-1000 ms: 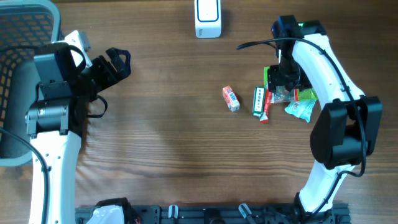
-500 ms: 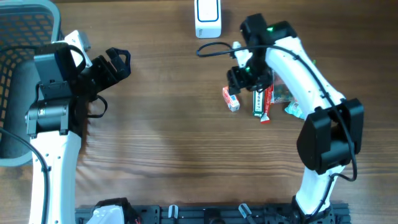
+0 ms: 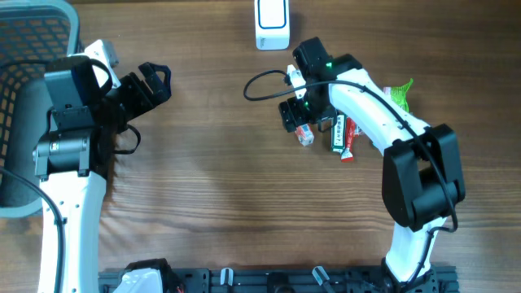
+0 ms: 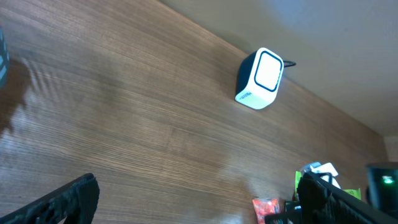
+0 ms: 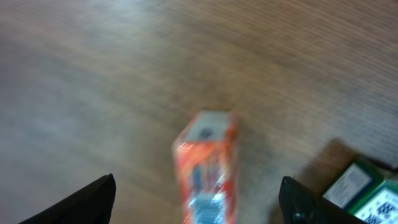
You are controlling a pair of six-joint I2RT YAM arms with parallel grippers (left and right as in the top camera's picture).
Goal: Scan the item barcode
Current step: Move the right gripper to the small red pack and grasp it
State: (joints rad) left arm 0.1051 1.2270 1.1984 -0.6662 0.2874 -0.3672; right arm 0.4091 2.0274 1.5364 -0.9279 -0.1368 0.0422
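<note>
Orange box (image 3: 304,136) lies flat on the table (image 3: 212,195), below and slightly right of the white scanner (image 3: 272,24), well apart from it: not gripped, not scanned, so the whole task looks left. Right gripper (image 3: 298,114) hangs over the box, jaws wide apart either side, touching nothing visible; left gripper (image 3: 159,84), far left of the scanner, gapes empty.

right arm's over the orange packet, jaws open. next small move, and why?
Probably lower the right gripper straight down and close on the orange packet. In the wrist view it lies between the open fingers, untouched, so nothing is held yet to take to the scanner.
</note>
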